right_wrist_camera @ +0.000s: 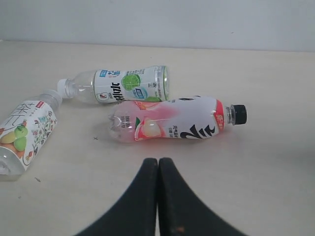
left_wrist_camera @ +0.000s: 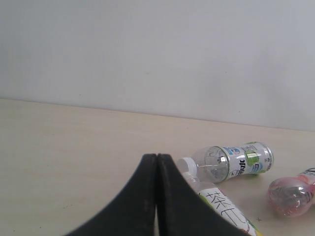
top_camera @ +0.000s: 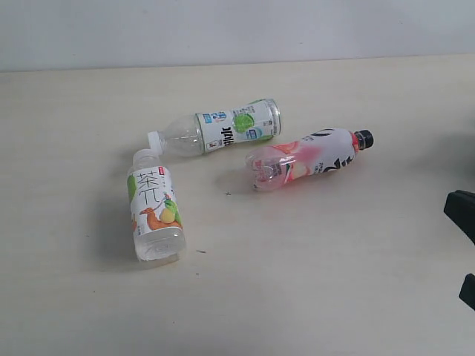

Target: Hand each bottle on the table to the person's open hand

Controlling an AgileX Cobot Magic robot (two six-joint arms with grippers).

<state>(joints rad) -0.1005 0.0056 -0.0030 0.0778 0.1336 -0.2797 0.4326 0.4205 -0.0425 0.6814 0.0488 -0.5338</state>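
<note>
Three bottles lie on their sides on the table [top_camera: 334,282]. The fruit-label bottle [top_camera: 156,215] is at the left, with its white cap near the white cap of the lime-label bottle [top_camera: 223,130]. The pink bottle [top_camera: 308,157] with a black cap lies to their right. My left gripper [left_wrist_camera: 157,156] is shut and empty, hovering short of the two white caps, with the lime-label bottle [left_wrist_camera: 231,162] beyond it. My right gripper [right_wrist_camera: 158,160] is shut and empty, a little short of the pink bottle [right_wrist_camera: 172,120]. The blue-triangle bottle and the person's open hand are out of view.
A pale wall [top_camera: 237,30] rises behind the table's far edge. Black parts of the right arm [top_camera: 462,211] show at the right edge of the exterior view. Bare tabletop lies in front of the bottles.
</note>
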